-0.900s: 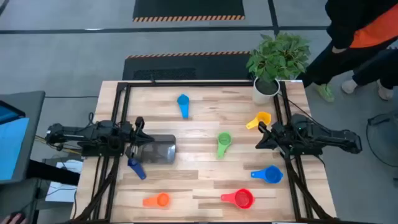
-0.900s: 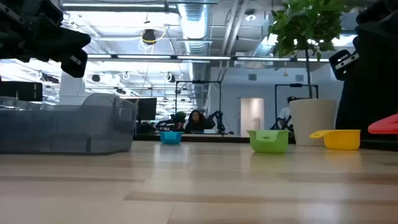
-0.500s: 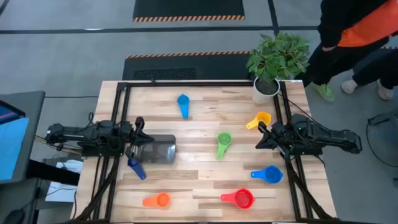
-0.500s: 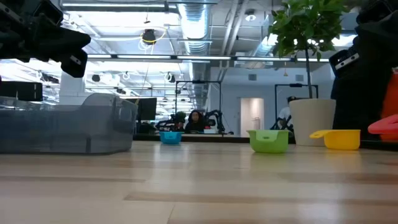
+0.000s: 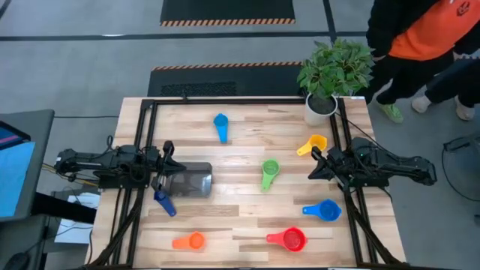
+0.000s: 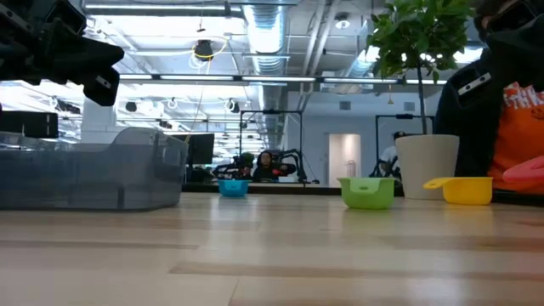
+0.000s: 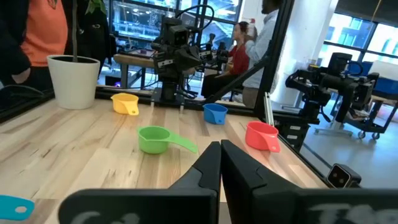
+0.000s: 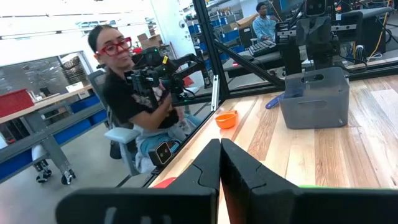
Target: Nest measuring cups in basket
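The dark grey basket (image 5: 191, 181) stands on its base at the table's left-middle, also seen in the low view (image 6: 93, 175). Seven cups lie singly on the table: light blue (image 5: 220, 124), yellow (image 5: 313, 144), green (image 5: 269, 172), blue (image 5: 324, 211), red (image 5: 289, 239), orange (image 5: 190, 241), and dark blue (image 5: 163, 202) beside the basket's near left corner. My left gripper (image 5: 171, 160) hangs shut above the basket's left end (image 7: 221, 168). My right gripper (image 5: 312, 166) is shut (image 8: 221, 165), raised between the yellow and blue cups, touching nothing.
A white plant pot (image 5: 321, 105) with a leafy plant stands at the far right corner. A person in black and orange (image 5: 420, 37) stands beyond that corner. A black frame (image 5: 240, 102) borders the table. Bare wood lies between basket and green cup.
Both arms and all cups have kept still. The person beyond the table's far right corner has shifted toward the left, nearer the plant.
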